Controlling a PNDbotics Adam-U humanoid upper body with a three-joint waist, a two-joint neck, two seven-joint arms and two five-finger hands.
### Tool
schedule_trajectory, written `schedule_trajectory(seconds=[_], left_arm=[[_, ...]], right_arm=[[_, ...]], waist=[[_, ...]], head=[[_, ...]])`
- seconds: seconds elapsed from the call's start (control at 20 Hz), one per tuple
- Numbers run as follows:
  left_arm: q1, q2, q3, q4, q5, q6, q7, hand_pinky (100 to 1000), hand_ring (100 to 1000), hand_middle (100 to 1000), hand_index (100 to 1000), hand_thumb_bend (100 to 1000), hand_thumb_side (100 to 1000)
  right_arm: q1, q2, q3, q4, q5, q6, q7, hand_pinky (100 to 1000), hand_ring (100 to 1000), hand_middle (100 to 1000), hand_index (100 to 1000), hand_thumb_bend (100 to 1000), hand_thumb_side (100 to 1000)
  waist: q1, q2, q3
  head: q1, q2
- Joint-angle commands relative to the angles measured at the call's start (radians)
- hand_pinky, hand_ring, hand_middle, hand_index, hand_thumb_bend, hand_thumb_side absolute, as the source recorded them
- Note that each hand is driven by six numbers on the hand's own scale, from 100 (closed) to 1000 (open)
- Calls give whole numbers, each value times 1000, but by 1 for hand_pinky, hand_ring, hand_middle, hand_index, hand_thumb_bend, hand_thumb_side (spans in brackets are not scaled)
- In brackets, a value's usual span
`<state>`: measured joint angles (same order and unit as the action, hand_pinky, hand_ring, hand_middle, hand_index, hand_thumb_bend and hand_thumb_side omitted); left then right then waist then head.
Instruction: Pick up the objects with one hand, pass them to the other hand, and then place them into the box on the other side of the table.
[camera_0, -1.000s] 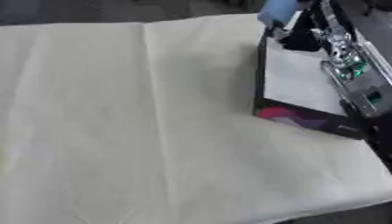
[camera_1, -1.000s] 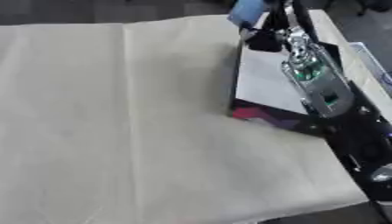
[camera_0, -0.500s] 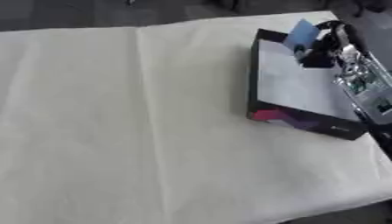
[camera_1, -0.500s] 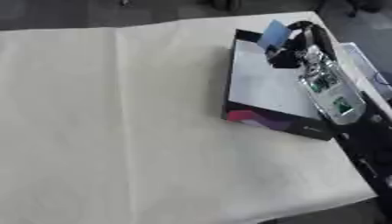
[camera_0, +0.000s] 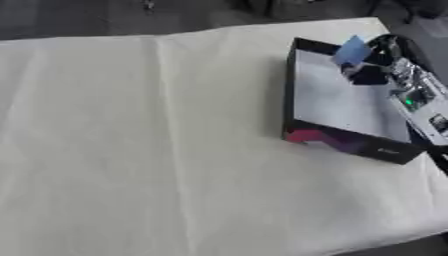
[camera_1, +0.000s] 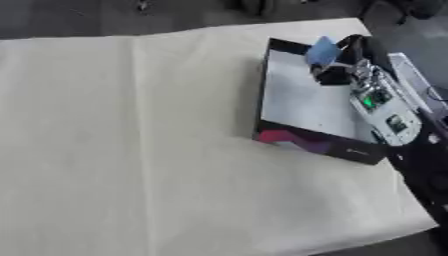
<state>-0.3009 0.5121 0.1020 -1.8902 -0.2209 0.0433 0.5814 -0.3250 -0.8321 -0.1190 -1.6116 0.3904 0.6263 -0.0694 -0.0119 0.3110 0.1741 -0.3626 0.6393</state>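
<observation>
A: Status?

B: A blue item (camera_0: 353, 50) is seen at the far right, held over the far end of the box (camera_0: 343, 102). It is pinched by the fingers of the right hand (camera_0: 372, 70), which reaches in along the box's right wall.

A: Released yet?

B: Not judged so. The item appears tilted and raised above the white floor of the box, with the fingers curled against it. Contact with the floor cannot be made out.

A: Handover?

B: Presumed done, since the item is already carried on the box side. The left hand is not in view.

A: What's left?

B: The item has to be lowered and let go inside the box. Nothing else is seen lying in the box, and no further objects are seen on the worktop (camera_0: 149, 150), which is covered by a pale cloth. Whether more items wait out of view cannot be told.

A: Risk?

B: The item sits near the far wall; a drop onto the rim is judged possible.
</observation>
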Motion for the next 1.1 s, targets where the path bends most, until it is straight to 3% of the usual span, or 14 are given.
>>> schedule_trajectory(seconds=[0.05,0.3,0.4,0.45,0.5,0.55,0.6,0.8,0.95,1.1], left_arm=[[1,44,17,-14,-6,6,4,797,736,768,891,341,488],[6,54,24,-14,-8,13,11,797,735,767,890,343,481],[6,60,26,-16,-10,14,11,797,735,764,888,341,474],[6,66,28,-16,-13,16,11,796,733,760,886,347,464],[6,75,31,-15,-18,22,10,796,733,756,883,354,455],[5,90,34,-14,-23,31,3,798,734,753,883,367,445],[5,106,36,-12,-27,41,-8,802,738,754,885,379,437],[4,209,40,8,-8,107,-150,818,747,758,896,424,413],[-2,294,41,36,9,155,-295,831,760,767,910,470,398],[-14,371,26,80,40,199,-447,846,772,775,914,534,405]], right_arm=[[-2,-48,-31,-2,94,-7,51,858,819,815,945,603,333],[8,-46,-54,-25,160,4,79,857,821,830,965,575,294],[3,-41,-66,-51,158,11,61,844,808,814,952,507,226],[-2,-35,-73,-77,140,8,35,845,807,808,939,459,151],[-6,-25,-80,-115,92,-3,-8,842,797,800,927,345,146],[-10,-17,-82,-155,21,-22,-66,841,785,782,907,170,127],[-11,-12,-79,-188,-54,-45,-128,842,784,776,900,100,129],[-16,-6,-37,-286,-275,-151,-312,844,787,781,909,100,292],[-30,3,-10,-329,-325,-197,-370,840,782,776,908,172,269],[-50,19,11,-360,-342,-225,-394,834,767,760,892,175,235]], waist=[[1,-18,2],[2,-24,2],[3,-26,3],[4,-27,3],[5,-29,3],[7,-29,4],[9,-30,5],[20,-33,18],[24,-35,27],[24,-36,31]], head=[[12,-9],[38,-3],[49,-2],[57,-2],[67,-1],[81,0],[95,2],[147,15],[178,20],[204,22]])
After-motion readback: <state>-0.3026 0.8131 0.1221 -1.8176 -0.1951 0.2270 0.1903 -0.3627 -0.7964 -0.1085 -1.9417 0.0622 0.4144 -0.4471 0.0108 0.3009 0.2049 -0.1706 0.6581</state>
